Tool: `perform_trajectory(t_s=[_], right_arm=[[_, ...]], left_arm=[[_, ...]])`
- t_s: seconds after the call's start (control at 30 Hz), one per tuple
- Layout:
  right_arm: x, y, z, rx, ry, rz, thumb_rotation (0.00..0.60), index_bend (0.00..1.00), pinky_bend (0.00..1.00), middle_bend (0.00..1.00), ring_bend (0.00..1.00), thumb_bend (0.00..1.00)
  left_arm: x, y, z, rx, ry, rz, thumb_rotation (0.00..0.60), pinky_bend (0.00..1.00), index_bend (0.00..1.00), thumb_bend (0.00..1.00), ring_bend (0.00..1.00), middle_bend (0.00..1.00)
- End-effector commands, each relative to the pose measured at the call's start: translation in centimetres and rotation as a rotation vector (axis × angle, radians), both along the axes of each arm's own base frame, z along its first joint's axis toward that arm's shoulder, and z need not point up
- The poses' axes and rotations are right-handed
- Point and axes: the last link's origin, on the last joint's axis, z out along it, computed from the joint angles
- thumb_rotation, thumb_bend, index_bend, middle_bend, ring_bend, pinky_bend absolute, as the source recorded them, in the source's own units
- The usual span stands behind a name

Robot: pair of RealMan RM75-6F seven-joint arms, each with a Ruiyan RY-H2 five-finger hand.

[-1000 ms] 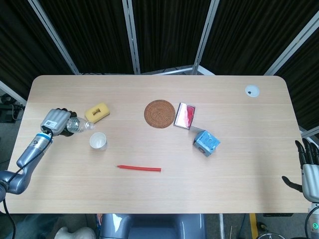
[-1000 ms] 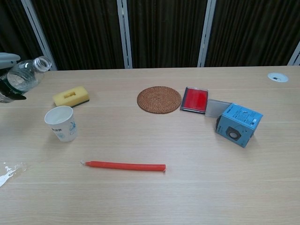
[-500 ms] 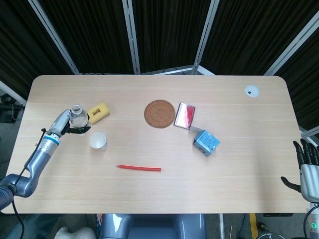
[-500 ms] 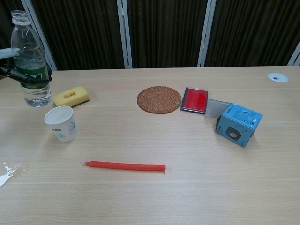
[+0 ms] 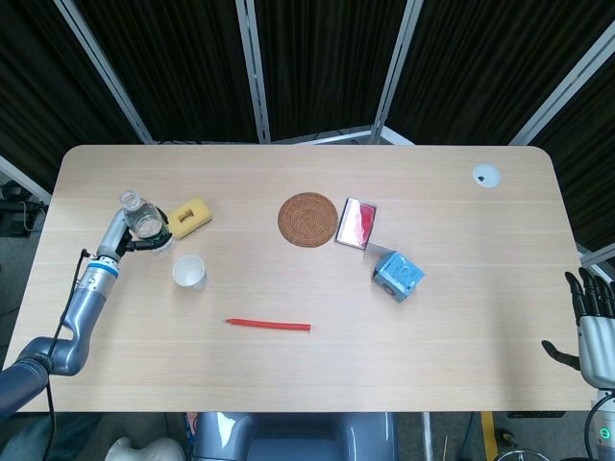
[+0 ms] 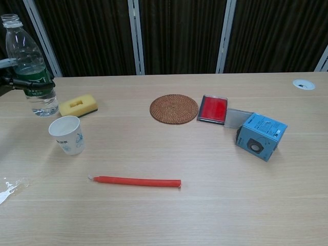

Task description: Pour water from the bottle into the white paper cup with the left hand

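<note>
A clear plastic water bottle (image 6: pixel 32 72) with a green label stands nearly upright at the table's left, its open mouth up. My left hand (image 5: pixel 135 230) grips it around the label; in the chest view only dark fingers (image 6: pixel 20 82) and a pale grey part of it show at the frame's edge. The bottle (image 5: pixel 142 222) sits behind and left of the white paper cup (image 6: pixel 67 135), which stands upright on the table with blue print on its side. The cup (image 5: pixel 189 273) is apart from the bottle. My right hand (image 5: pixel 594 327) hangs off the table's right edge, fingers apart, holding nothing.
A yellow sponge (image 6: pixel 78 105) lies just right of the bottle. A red candle (image 6: pixel 136 181) lies in front of the cup. A woven coaster (image 6: pixel 173 108), a red case (image 6: pixel 212 108) and a blue box (image 6: pixel 260 135) sit mid-table. A patch of glare shows front left.
The bottle swung from tilted with its mouth towards the cup to upright, then moved slightly back and left, away from the cup. The right hand stayed put.
</note>
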Motion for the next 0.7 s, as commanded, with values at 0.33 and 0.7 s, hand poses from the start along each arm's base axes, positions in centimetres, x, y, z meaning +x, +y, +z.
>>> perform_trajectory(t_s=[0.33,0.7], right_arm=[[0.0,-0.1,-0.3,0.007,0.006,-0.003,0.600,0.00,0.00,0.00,0.00,0.00],[-0.3,-0.2,-0.3,0.009,0.010,-0.012,0.600,0.00,0.00,0.00,0.00,0.00]], left_arm=[[-1.2,-0.7,-3.1,0.017,-0.074,0.082,0.600,0.37,0.72,0.55,0.33,0.56],[-1.8,-1.0,-4.6,0.016,-0.057,0.102,0.600,0.36,0.72,0.53,0.33,0.56]])
